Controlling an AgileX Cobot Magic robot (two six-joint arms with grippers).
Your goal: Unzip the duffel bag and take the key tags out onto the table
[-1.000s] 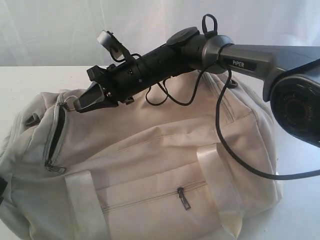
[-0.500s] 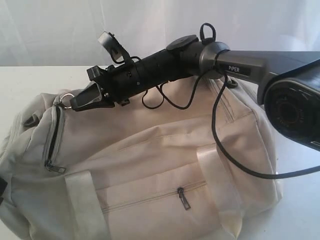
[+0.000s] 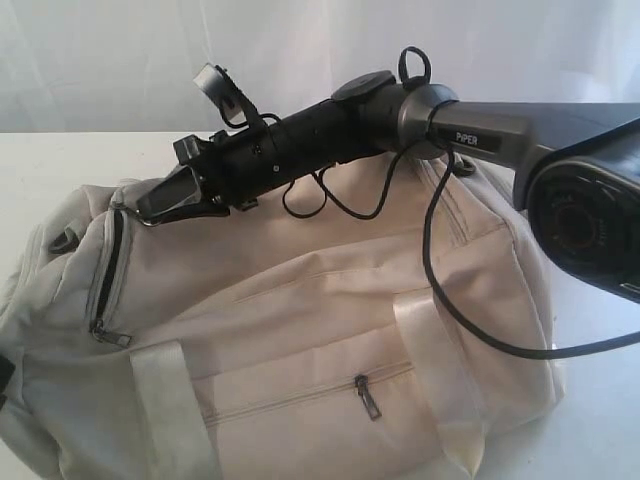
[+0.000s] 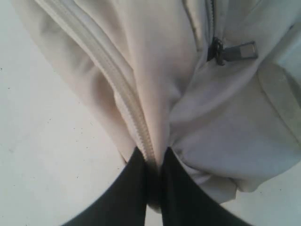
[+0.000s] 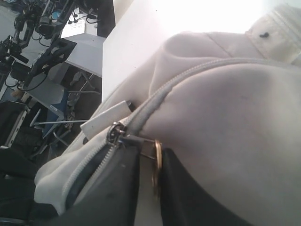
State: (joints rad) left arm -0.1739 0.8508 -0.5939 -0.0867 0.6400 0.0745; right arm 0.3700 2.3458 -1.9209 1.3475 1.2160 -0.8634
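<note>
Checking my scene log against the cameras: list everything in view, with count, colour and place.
duffel bag: one, cream-beige, lying on the table, filling most of the exterior view
webbing straps: two, paler cream, across the bag's front
front pocket zip pull: one, grey, between the straps
end pocket zip: one, grey, open with dark showing inside, at the bag's left end in the exterior view
metal ring: one, metallic, on the top zip's slider
table: one, white, under the bag
key tags: none visible
left gripper: one, black, jaws pinching a fold of the bag beside a zip
right gripper: one, black, at the bag's left end, jaws slightly apart with the ring between them
</note>
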